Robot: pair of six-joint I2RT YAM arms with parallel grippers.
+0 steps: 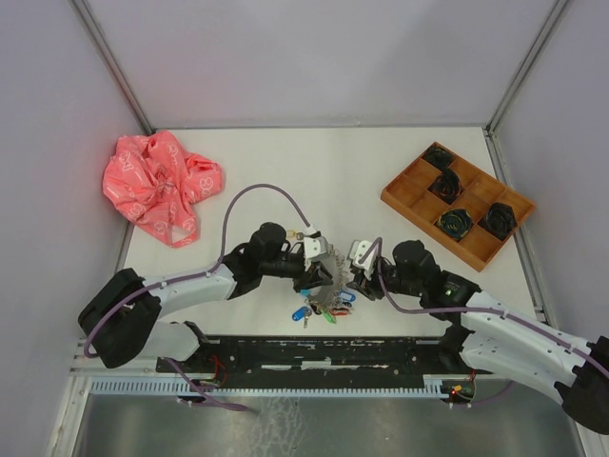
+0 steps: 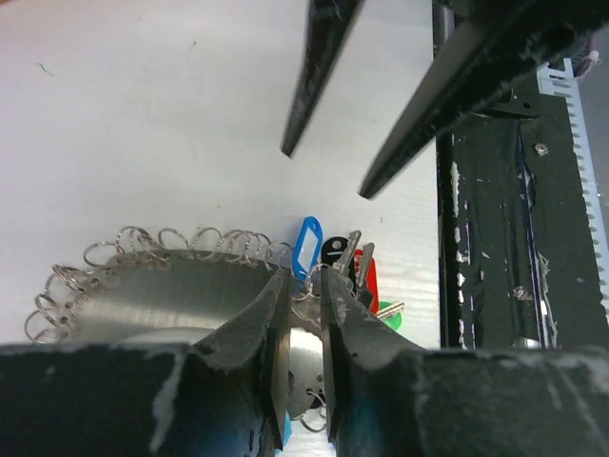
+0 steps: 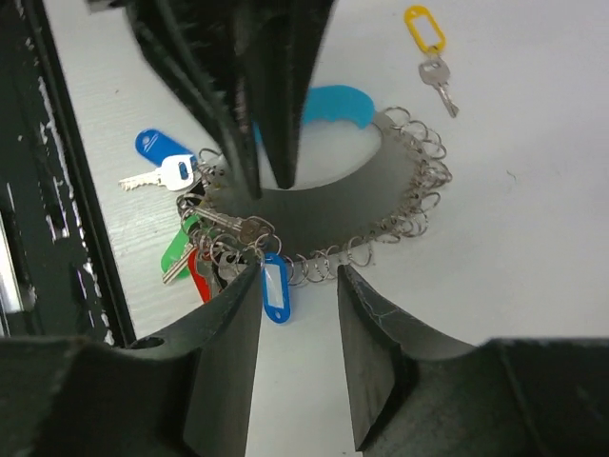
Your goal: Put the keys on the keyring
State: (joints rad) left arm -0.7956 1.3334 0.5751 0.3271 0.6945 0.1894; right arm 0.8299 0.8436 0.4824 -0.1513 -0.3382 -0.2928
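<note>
A flat metal keyring disc with several small rings round its edge lies at the table's near middle. A bunch of keys with blue, red and green tags hangs from its near side. In the left wrist view my left gripper is slightly open above the disc's rim, close to a blue tag. My right gripper stands open well above the table, the blue tag by its left finger. Loose keys lie apart: one with a yellow tag, one with a blue tag.
A crumpled pink bag lies at the far left. A wooden compartment tray holding black objects sits at the far right. A black rail runs along the near edge, just in front of the key bunch.
</note>
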